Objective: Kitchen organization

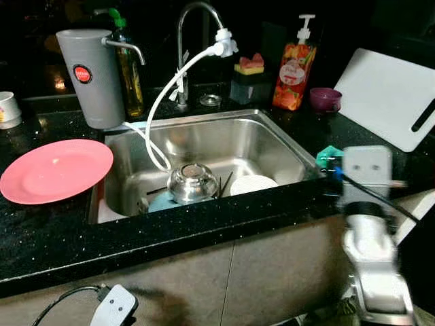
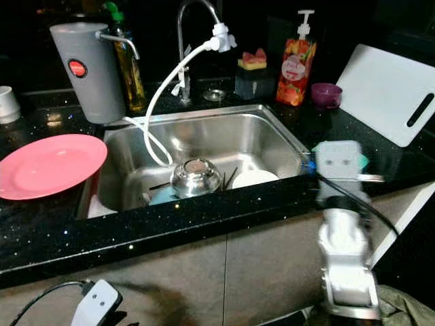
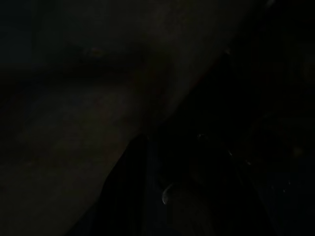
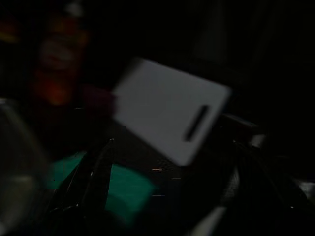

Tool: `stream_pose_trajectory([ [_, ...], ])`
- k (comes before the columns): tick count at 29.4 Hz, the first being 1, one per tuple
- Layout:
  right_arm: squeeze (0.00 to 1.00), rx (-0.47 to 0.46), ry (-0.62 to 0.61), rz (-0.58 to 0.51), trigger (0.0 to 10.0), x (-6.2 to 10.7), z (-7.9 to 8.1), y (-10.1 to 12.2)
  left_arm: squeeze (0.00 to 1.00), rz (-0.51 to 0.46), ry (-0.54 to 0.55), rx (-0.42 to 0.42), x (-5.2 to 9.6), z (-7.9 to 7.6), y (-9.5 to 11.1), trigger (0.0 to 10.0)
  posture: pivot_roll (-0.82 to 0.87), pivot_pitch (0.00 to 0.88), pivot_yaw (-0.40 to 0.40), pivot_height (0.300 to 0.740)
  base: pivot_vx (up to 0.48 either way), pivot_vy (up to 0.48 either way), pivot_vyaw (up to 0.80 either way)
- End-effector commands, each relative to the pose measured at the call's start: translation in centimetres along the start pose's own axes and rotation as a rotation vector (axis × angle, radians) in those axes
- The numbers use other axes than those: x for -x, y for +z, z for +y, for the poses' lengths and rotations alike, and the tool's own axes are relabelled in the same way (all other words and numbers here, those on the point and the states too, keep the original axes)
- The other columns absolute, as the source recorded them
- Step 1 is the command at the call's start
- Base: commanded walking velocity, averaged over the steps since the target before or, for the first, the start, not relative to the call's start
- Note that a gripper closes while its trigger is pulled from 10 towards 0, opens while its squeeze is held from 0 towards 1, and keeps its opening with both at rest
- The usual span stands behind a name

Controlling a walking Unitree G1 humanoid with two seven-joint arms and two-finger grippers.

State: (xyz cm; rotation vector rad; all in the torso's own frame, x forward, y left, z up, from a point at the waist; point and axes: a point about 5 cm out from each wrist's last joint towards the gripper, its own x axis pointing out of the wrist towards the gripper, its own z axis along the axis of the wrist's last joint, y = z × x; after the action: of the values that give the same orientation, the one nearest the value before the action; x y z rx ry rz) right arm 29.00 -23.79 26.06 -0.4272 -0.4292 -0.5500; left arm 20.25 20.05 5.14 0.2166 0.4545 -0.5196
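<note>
A steel sink is set into the black counter. Inside lie an upturned steel bowl, a white dish, a blue item and dark sticks. A pink plate rests on the counter left of the sink. My right arm is raised at the sink's right rim, above a green cloth-like thing. In the blurred right wrist view the right gripper hovers close over that green thing. My left arm hangs idle low by the cabinet.
A white cutting board lies at the right back. A purple bowl, orange soap bottle, sponge holder, tap with white hose, grey canister and white cup line the back.
</note>
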Motion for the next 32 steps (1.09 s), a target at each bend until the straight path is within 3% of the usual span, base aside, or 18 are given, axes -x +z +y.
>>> stream_pose_trajectory([
  [1, 0.00, 0.081, -0.072, 0.033, 10.0, 0.4, -1.9, -0.9, 0.00, 0.025, -0.008, -0.007, 0.5, -0.2, -0.3, 10.0, 0.05, 0.157, -0.027, 0.740, 0.000, 0.000, 0.00],
  [4, 0.00, 0.123, -0.093, 0.053, 10.0, 0.6, -2.8, -1.5, 0.00, 0.028, -0.010, -0.006, 0.6, -0.2, -0.2, 10.0, 0.05, 0.157, -0.027, 0.740, 0.000, 0.000, 0.00],
  [8, 0.00, 0.210, -0.116, 0.246, 10.0, 2.8, -4.6, -6.0, 0.00, 0.032, -0.014, -0.004, 0.8, -0.3, -0.1, 10.0, 0.04, 0.162, -0.027, 0.740, 0.000, 0.000, 0.00],
  [10, 0.00, 0.215, -0.122, 0.276, 10.0, 3.1, -4.8, -6.6, 0.00, 0.033, -0.015, -0.004, 0.8, -0.3, -0.1, 10.0, 0.04, 0.162, -0.027, 0.740, 0.000, 0.000, 0.00],
  [14, 0.00, 0.249, -0.112, 0.413, 10.0, 5.5, -5.2, -9.9, 0.00, 0.037, -0.016, -0.002, 0.6, -0.4, 0.0, 10.0, 0.04, 0.162, -0.027, 0.740, 0.000, 0.000, 0.00],
  [18, 0.00, 0.278, -0.070, 0.475, 10.0, 7.0, -4.9, -11.7, 0.00, 0.041, -0.009, -0.003, 0.5, -0.4, 0.0, 10.0, 0.04, 0.162, -0.027, 0.740, 0.000, 0.000, 0.00],
  [23, 0.00, 0.292, 0.068, 0.610, 10.0, 10.3, -3.4, -15.1, 0.00, 0.032, 0.053, 0.003, 0.0, -0.3, -0.1, 10.0, 0.03, 0.162, -0.027, 0.740, 0.000, 0.000, 0.00],
  [29, 0.00, 0.279, 0.122, 0.647, 10.0, 11.4, -2.9, -16.1, 0.00, 0.033, 0.081, 0.009, -0.3, -0.3, -0.2, 10.0, 0.03, 0.162, -0.027, 0.740, 0.000, 0.000, 0.00],
  [32, 0.00, 0.268, 0.246, 0.720, 10.0, 13.5, -1.6, -17.6, 0.00, 0.043, 0.108, 0.015, -0.8, -0.2, -0.6, 10.0, 0.03, 0.161, -0.030, 0.740, 0.000, 0.000, 0.00],
])
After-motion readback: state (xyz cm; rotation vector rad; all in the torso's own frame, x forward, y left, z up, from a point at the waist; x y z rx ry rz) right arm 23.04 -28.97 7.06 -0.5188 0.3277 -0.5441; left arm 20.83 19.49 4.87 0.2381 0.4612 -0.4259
